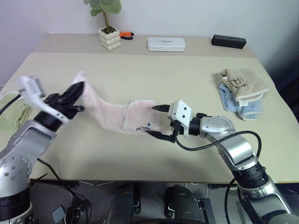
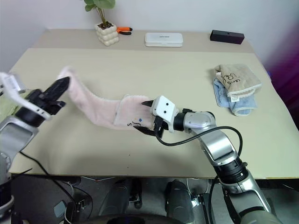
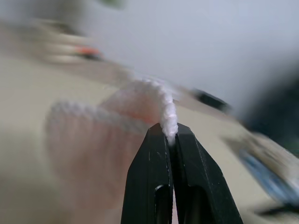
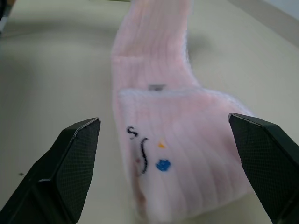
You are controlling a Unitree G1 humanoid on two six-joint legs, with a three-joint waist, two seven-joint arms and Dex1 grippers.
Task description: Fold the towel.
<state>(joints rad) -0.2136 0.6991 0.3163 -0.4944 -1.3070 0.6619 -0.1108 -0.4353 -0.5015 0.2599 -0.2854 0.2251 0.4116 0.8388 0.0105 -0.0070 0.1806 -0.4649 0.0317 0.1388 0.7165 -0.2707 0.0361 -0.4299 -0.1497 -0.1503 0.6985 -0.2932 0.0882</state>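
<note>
L gripper (image 1: 79, 88) clamped on raised end of towel (image 1: 117, 114); R gripper (image 1: 156, 121), fingers wide apart, at its printed end on table (image 1: 140, 70)

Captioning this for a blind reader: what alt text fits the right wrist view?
A pale pink towel with a small cartoon print lies on a beige table, between the right gripper's two wide-open black fingers.

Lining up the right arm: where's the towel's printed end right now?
In the left eye view the towel's printed end lies on the table's near middle, between the open right gripper's fingers.
</note>
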